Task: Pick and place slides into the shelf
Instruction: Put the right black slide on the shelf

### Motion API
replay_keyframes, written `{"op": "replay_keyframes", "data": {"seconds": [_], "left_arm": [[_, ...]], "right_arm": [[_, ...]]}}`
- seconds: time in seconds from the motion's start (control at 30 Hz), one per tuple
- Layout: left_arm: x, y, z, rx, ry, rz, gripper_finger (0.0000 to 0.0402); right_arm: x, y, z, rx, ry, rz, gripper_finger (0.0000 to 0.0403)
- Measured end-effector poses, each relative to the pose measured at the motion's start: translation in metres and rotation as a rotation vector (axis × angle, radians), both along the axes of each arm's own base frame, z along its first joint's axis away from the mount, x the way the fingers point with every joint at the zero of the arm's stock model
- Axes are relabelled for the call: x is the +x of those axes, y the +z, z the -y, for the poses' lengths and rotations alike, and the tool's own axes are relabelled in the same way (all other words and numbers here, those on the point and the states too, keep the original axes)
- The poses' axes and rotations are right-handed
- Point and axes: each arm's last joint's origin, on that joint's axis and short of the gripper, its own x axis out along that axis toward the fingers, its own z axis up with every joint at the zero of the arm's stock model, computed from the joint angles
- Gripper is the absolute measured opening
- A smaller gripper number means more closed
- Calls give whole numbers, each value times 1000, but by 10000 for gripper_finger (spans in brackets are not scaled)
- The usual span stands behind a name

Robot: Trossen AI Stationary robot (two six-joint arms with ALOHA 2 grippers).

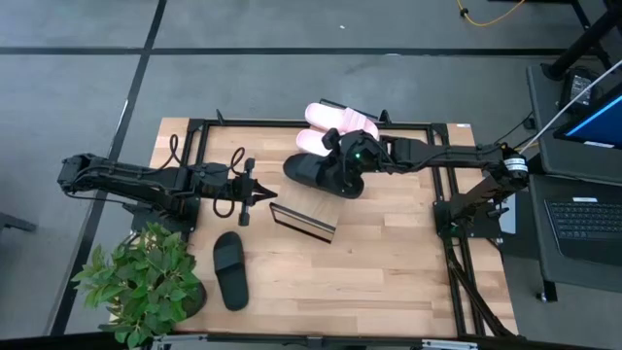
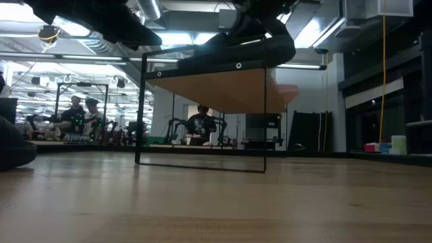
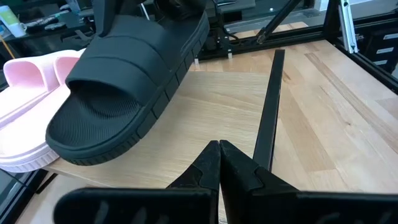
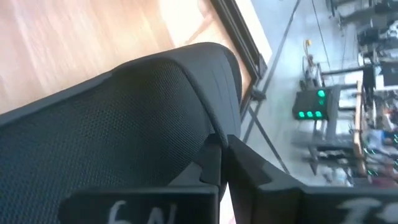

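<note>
Claw [image 4: 219, 165] label, writing unreadable

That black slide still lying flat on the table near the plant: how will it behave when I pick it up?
The black slide looks like thick one-piece foam, so probably light and fairly stiff. Its matte, textured surface should resist slipping in the jaws. Lying flat on its broad sole, it should slide rather than roll or tip if nudged; gripped by one edge, it may sag slightly.

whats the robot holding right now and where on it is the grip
The right gripper is shut on a matte black slip-on slide, pinching its heel-end edge over the slanted light-wood shelf. The left gripper is shut and empty.
</note>
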Motion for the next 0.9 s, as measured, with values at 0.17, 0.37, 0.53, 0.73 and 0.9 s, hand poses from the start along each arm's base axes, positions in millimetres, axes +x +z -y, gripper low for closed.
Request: {"op": "replay_keyframes", "data": {"seconds": [0.17,0.37,0.53,0.73,0.9], "left_arm": [[0,0,0,0,0,0,0],[0,0,0,0,0,0,0],[0,0,0,0,0,0,0],[0,0,0,0,1,0,0],[0,0,0,0,0,0,0]], "right_arm": [[0,0,4,46,45,12,12],[-1,1,10,48,29,18,12],[-2,0,13,52,18,6,12],[-3,-1,13,54,16,-5,12],[-3,-1,13,52,18,-7,13]]}}
